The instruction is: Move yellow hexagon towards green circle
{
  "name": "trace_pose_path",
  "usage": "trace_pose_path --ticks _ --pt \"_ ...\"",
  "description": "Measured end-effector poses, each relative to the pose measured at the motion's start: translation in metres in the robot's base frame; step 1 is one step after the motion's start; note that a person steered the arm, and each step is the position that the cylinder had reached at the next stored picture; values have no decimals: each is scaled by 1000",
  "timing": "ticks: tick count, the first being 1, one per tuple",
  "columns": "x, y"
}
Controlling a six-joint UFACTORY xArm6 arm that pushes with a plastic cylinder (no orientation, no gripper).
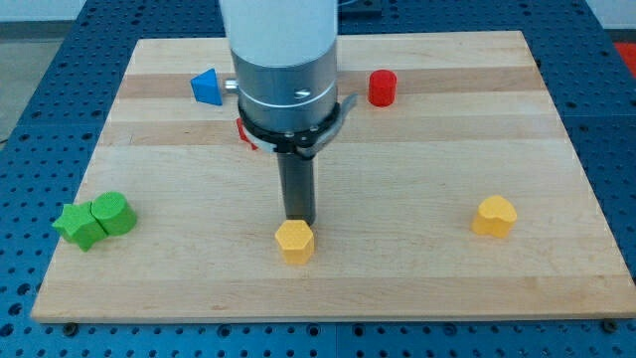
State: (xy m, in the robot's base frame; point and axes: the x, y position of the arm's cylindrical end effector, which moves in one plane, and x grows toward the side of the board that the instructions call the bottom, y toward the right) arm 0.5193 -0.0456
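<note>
my tip [298,220] touches the yellow hexagon [295,241] from above, near the board's [397,149] bottom edge; bare wood leftward to the green circle [114,213]; two yellow, two green blocks; no fingers here

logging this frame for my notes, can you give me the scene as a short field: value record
surface: wooden board on a blue perforated table
my tip: just above the yellow hexagon in the view, at or very near its top edge
green circle: near the view's left edge, touching a green star-like block
yellow heart-like block: at the view's right
blue block: near the view's top, left of the arm
red cylinder: near the view's top, right of the arm
red block: mostly hidden behind the arm, shape unclear
</note>
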Motion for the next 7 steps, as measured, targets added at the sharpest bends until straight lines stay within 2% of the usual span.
trace_pose_path --ticks 1,2,3,4,5,6,7 --pt "0 -27" --pt "0 -27" --pt "-4 -1" --pt "-3 91" --pt "45 37" --pt "49 -71" --pt "44 -72"
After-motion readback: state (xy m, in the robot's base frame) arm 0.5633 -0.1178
